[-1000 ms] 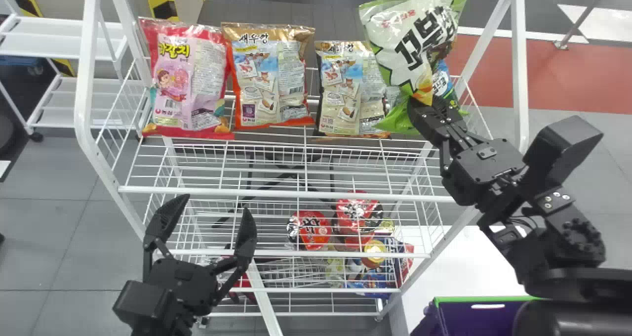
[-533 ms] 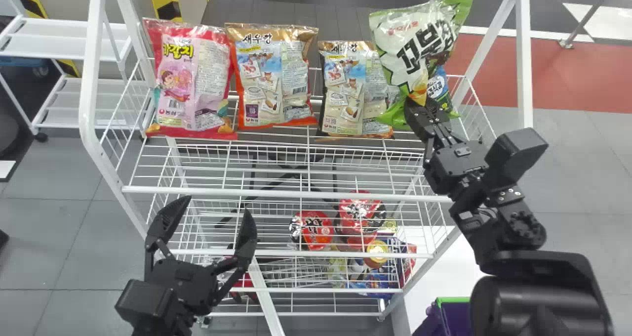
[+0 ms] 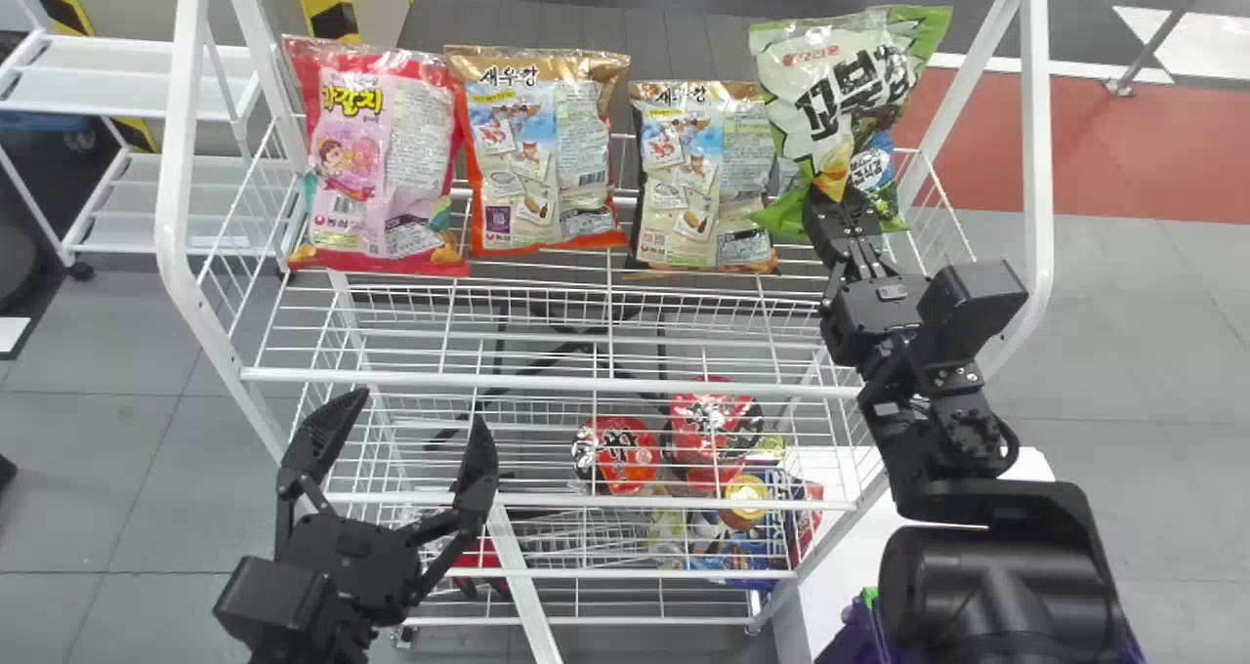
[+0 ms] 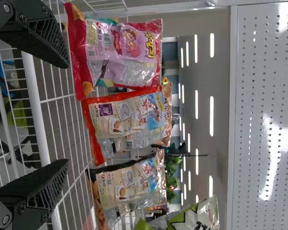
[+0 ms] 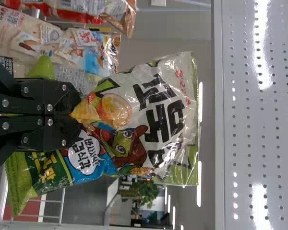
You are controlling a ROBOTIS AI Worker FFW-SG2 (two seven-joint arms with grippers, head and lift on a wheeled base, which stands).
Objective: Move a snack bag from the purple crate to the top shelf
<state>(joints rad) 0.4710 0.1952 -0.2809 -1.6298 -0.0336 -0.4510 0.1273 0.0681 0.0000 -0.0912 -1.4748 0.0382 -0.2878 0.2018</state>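
In the head view, the snack bag (image 3: 806,68), green and white, is at the right end of the top shelf (image 3: 547,382), upright and beside the bag with the black edge (image 3: 698,176). The right end effector (image 3: 842,200) is pinching it at the lower part. The left end effector (image 3: 421,405) waits in front of the rack, with its fingers spread. The purple crate (image 3: 861,635) is down near the bottom edge.

In the left wrist view, the two fingers of the left end effector are wide apart, with nothing between them.

In the right wrist view, the fingers are closed together on the plastic of the snack bag. I cannot tell whether its bottom rests on the wires.

I judge that the placing step is in hand. The next move should be to settle the bag gently, then open the fingers and draw straight back, so that it does not tip forward.
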